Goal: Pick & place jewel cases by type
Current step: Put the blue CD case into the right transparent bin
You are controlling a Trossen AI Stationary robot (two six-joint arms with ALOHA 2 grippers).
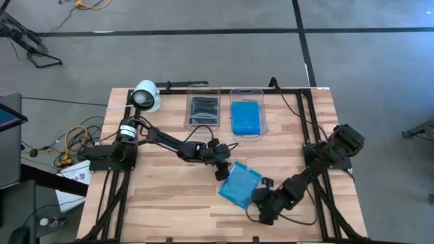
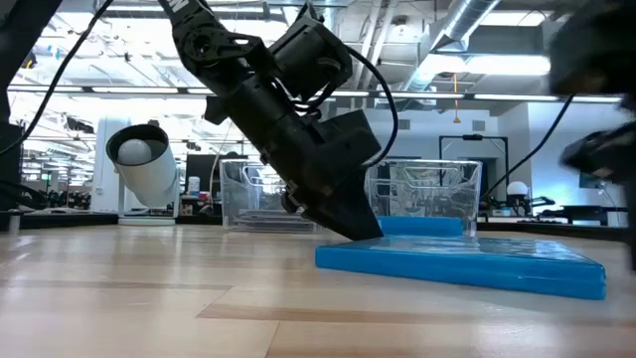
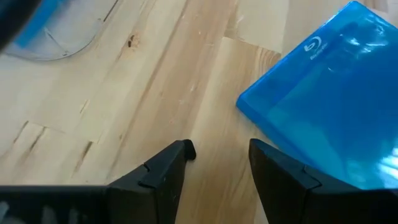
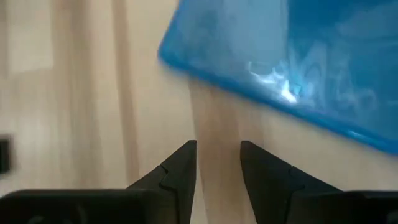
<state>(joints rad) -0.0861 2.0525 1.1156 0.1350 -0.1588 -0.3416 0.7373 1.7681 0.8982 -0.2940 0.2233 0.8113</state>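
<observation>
Clearly the released left hand at the blue jewel case lying flat on the desk may shove it toward the released right hand, so neither gets a finger under it.

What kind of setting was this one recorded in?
Most likely a robotics lab or workshop: exposed ceiling ducts overhead, a bare floor with taped lines, and loose cables beside the wooden table.
</observation>
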